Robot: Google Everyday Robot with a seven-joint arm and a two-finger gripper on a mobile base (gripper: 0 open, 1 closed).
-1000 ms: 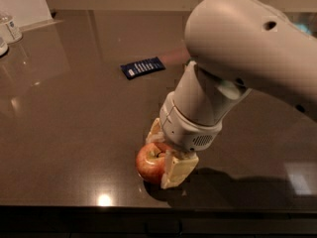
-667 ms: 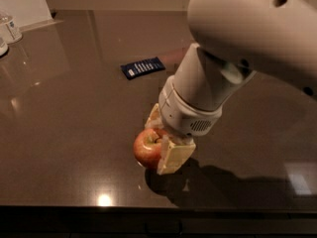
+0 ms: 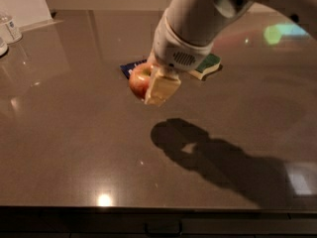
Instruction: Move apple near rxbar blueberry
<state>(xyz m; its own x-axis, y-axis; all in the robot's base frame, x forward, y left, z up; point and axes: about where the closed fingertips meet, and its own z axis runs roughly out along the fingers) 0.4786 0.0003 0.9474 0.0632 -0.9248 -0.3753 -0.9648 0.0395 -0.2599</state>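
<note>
The red apple (image 3: pixel 139 80) with yellowish patches is held in my gripper (image 3: pixel 151 86), lifted clear above the dark tabletop, its shadow lying below and to the right. The gripper's cream fingers (image 3: pixel 161 89) are shut on the apple. The rxbar blueberry (image 3: pixel 130 67), a dark blue wrapper, lies on the table just behind the apple; only its left corner shows, the rest is hidden by the apple and gripper.
A green-topped yellow sponge (image 3: pixel 208 67) lies on the table right of the gripper, partly hidden by the arm (image 3: pixel 198 19). Clear bottles (image 3: pixel 11 29) stand at the far left edge. The table's front edge (image 3: pixel 158 209) runs along the bottom.
The gripper has lifted the apple off the table and carried it up and away, toward the blue wrapper. The sponge has come into view.
</note>
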